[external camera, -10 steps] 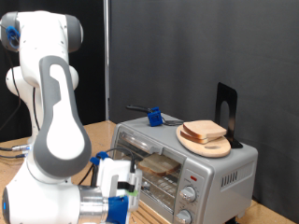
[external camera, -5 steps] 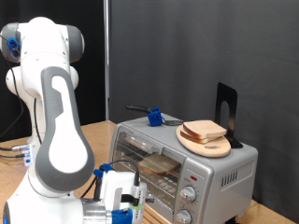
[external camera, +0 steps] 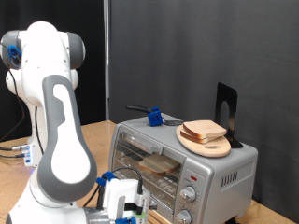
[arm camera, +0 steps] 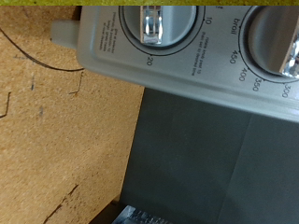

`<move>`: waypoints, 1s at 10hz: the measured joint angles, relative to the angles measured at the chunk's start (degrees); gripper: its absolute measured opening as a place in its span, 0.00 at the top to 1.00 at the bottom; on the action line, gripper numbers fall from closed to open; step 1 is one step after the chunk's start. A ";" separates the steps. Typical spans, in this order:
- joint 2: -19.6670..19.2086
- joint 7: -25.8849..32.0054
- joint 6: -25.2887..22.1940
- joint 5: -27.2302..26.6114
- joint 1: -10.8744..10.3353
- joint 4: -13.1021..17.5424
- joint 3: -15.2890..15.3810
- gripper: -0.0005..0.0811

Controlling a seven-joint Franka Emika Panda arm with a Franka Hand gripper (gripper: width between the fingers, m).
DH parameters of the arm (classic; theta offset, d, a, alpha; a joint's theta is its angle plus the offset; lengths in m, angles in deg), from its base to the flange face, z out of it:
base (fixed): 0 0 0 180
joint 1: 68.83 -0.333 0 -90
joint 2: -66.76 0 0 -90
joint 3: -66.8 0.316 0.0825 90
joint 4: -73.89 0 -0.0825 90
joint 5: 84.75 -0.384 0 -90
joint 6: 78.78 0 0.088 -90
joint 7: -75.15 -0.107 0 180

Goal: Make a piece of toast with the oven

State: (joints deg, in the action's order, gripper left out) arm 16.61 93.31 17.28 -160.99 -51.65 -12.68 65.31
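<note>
Knob-setting stage, judging by the layout: pale square bread slice with tan crust (external camera: 159,164) already on the wire rack inside the boxy silver toaster oven (external camera: 224,168). Two-finger gripper (external camera: 120,202) low beside the door, fingers' spread impossible to tell. Next: accurate alignment on a round silver knob (arm camera: 169,19).

The silver oven (external camera: 182,163) stands at the exterior view's right, its two round knobs (arm camera: 171,21) facing front. One piece of toast (external camera: 159,164) lies inside on the wire rack; two like slices rest on top.
</note>
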 joint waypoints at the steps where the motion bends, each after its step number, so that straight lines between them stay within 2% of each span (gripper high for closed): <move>1: -0.72 -0.07 -0.50 0.00 -0.05 0.75 0.36 0.00; 4: -1.93 -0.18 -0.92 0.00 -0.74 1.62 1.29 0.00; 10: -2.56 -0.29 0.19 -0.18 -3.60 1.58 1.53 0.00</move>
State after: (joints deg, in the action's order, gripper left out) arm 14.05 93.01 17.47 -161.18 -55.25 -11.10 66.85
